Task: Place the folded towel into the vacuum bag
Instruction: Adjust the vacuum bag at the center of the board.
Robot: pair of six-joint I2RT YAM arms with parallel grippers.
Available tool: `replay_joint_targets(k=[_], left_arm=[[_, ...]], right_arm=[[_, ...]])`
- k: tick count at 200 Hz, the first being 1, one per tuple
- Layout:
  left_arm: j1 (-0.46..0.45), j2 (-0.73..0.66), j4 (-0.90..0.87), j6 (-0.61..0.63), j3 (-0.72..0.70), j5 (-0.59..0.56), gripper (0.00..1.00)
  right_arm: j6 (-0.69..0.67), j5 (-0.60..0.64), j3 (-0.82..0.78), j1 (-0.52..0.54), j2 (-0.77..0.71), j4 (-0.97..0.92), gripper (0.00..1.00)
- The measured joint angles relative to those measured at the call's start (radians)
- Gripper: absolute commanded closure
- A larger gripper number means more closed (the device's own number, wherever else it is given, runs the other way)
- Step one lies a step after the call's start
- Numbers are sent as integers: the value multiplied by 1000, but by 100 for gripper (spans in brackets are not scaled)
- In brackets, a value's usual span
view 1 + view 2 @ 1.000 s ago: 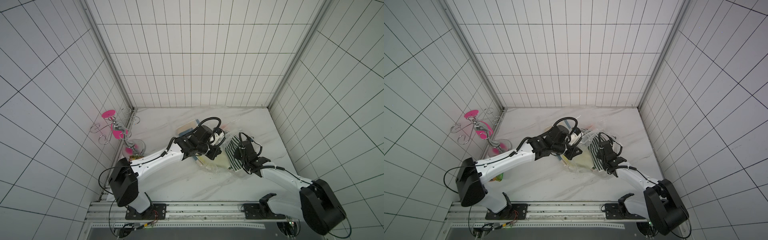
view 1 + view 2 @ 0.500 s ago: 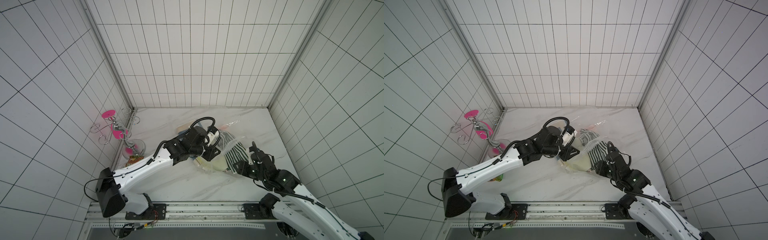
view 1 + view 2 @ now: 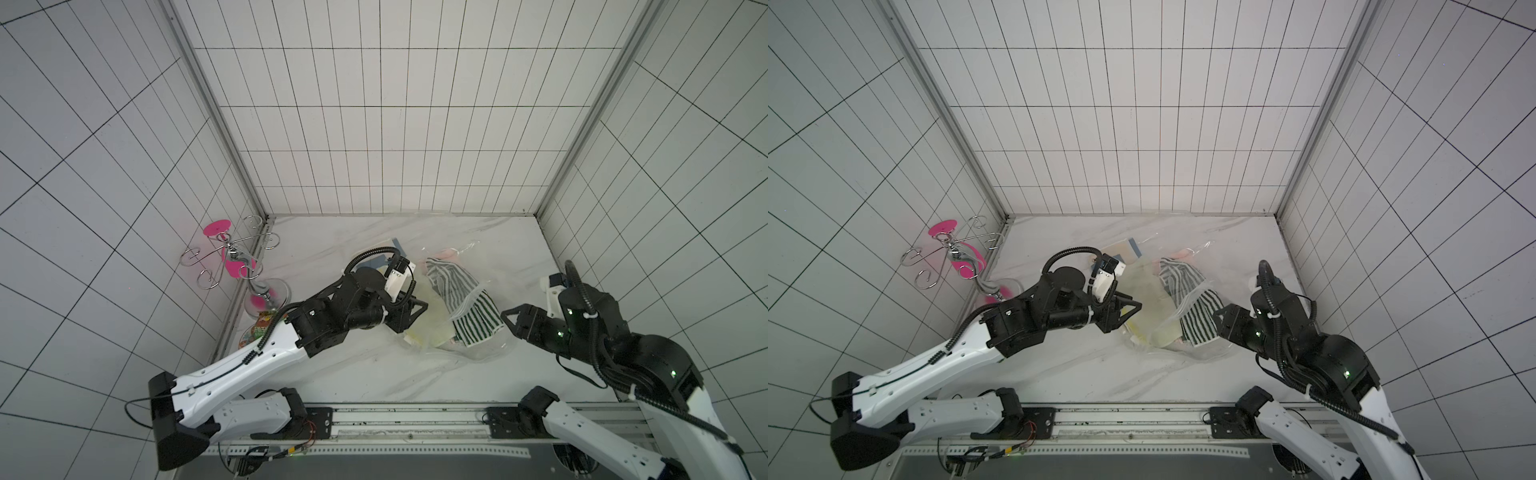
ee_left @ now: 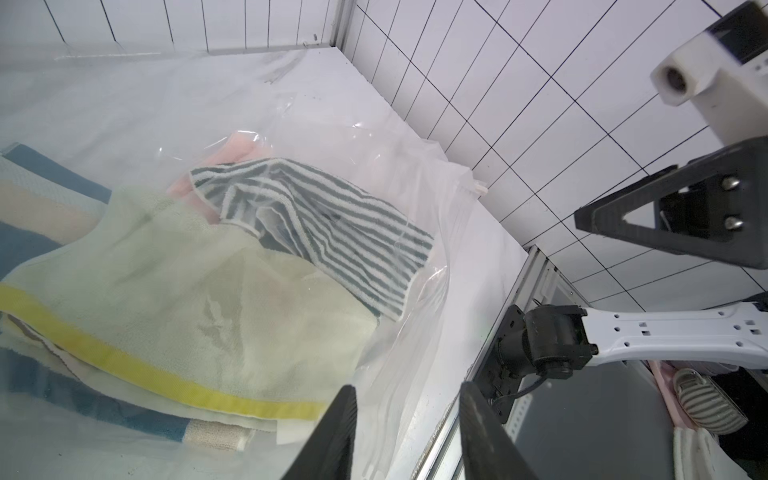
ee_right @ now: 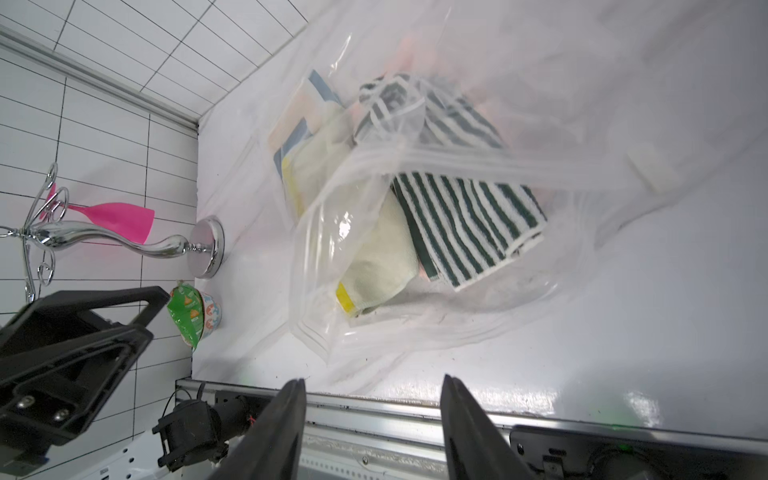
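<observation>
The vacuum bag (image 3: 478,353) (image 3: 1204,353) lies crumpled and transparent on the marble table, its white zip strip (image 5: 498,166) sagging across the mouth. Inside it the green-and-white striped folded towel (image 3: 473,320) (image 3: 1200,324) (image 4: 340,232) (image 5: 469,224) rests beside a pale yellow-green towel (image 3: 428,328) (image 4: 208,291) (image 5: 382,249). My left gripper (image 3: 415,313) (image 3: 1133,309) (image 4: 407,388) hovers open at the bag's left side, holding nothing. To the right of the bag, my right gripper (image 3: 509,318) (image 3: 1219,318) (image 5: 374,380) is open and empty, just clear of the striped towel.
A chrome rack with pink glasses (image 3: 232,257) (image 5: 124,232) stands against the left wall. A snack cup (image 3: 259,330) (image 5: 193,316) sits below it. A blue-and-beige towel (image 4: 37,178) lies deeper in the bag. The metal rail (image 3: 415,415) borders the front edge.
Both grippers have opened and drawn back from the bag. The right arm pulled away to the right, leaving the striped towel in the bag; the left one released the bag's edge.
</observation>
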Motion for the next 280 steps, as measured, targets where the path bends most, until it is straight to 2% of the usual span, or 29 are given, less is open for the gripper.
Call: replay_joint_targets(k=[25,43,62,76,92,111,136,151,165,193,211,231,248,264,280], left_arm=[[24,84,64,-29,-41,-18,60],[40,151,95,-60,-70,-14,61],[52,213,129,-90,-93,14,62],[54,242,174,-120,-129,35,62],[58,252,228,-164,-208,54,62],[64,271,275,-213,-311,64,62],[140,339,302,-275,-435,93,63],[243,340,317,-304,-492,141,63],[308,322,297,-307,-492,134,61],[328,311,219,-303,-458,140,58],[337,264,171,-306,-427,156,50],[351,148,156,-340,-426,178,31],[349,20,235,-416,-475,215,15],[343,-59,341,-486,-547,239,13],[333,-42,416,-540,-596,246,13]], right_arm=[[-100,27,119,-64,204,40,42],[-159,-8,180,-146,359,103,43],[-185,-59,175,-196,479,174,43],[-180,-134,72,-240,499,267,44],[-146,-238,-163,-334,460,390,46],[-114,-303,-388,-462,465,451,48],[-97,-325,-486,-570,547,502,48],[-94,-327,-489,-588,566,526,49],[-103,-337,-484,-577,569,554,47],[-153,-369,-418,-487,603,537,43],[-185,-393,-403,-483,557,516,38],[-217,-375,-372,-541,478,457,36],[-247,-357,-316,-570,472,431,36],[-261,-364,-309,-569,491,435,37],[-265,-370,-329,-560,508,439,37]])
